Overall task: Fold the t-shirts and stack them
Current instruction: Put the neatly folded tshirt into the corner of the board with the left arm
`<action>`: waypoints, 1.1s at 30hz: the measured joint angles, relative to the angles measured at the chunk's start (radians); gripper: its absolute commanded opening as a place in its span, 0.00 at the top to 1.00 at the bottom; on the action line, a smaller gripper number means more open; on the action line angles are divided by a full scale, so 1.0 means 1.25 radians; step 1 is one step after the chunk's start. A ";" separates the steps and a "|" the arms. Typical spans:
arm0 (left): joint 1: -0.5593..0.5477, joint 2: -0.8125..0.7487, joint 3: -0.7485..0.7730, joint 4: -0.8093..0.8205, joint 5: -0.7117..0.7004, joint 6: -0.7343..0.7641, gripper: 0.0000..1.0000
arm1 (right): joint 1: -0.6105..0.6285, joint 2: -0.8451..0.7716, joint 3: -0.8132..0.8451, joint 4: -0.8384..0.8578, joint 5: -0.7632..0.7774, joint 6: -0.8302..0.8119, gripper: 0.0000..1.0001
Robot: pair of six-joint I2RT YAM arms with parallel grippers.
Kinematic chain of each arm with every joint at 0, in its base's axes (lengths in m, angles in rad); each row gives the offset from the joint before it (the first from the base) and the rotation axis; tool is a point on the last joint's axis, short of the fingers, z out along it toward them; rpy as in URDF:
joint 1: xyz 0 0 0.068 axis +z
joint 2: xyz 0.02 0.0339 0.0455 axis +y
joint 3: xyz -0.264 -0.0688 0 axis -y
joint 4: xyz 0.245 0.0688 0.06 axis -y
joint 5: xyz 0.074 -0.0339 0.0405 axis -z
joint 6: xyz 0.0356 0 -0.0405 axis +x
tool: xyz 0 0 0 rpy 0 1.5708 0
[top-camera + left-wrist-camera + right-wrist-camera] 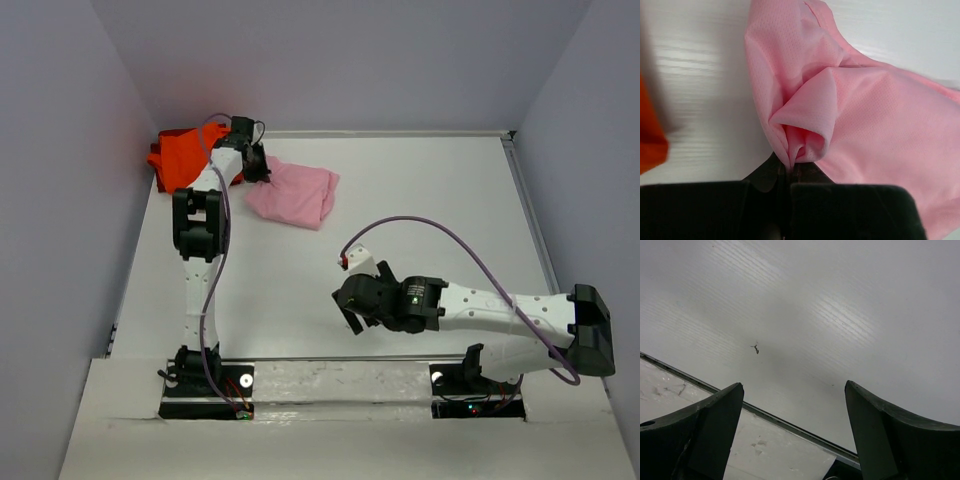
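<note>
A light pink t-shirt (295,192) lies crumpled on the white table near the back, just left of centre. My left gripper (258,170) is shut on a pinched fold at its left edge; the left wrist view shows the pink cloth (850,110) bunched into the closed jaws of the left gripper (789,167). A bright orange t-shirt (185,153) sits heaped in the far left corner, behind the left arm, and shows as an orange patch (650,140). My right gripper (352,322) hangs open over bare table near the front; the right gripper (794,385) has nothing between its fingers.
Grey walls (90,150) close in the table on the left, back and right. A metal strip (780,422) marks the table's near edge, with the white mounting board (330,385) beyond it. A purple cable (440,228) loops above the right arm.
</note>
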 measured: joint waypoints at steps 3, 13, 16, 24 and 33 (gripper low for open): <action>0.027 -0.004 0.000 -0.020 -0.044 0.009 1.00 | 0.000 0.000 -0.009 0.013 -0.010 0.006 0.15; 0.056 -0.020 0.076 -0.075 -0.135 0.022 1.00 | 0.000 -0.036 -0.063 0.033 -0.039 0.042 0.16; 0.049 -0.020 0.129 -0.047 -0.135 0.022 1.00 | 0.000 -0.048 -0.063 0.039 -0.046 0.050 0.16; 0.052 -0.020 0.190 0.037 -0.145 0.022 1.00 | 0.000 -0.039 -0.065 0.061 -0.064 0.061 0.16; 0.085 0.023 0.226 0.100 -0.189 0.020 1.00 | 0.000 0.002 -0.067 0.075 -0.083 0.062 0.16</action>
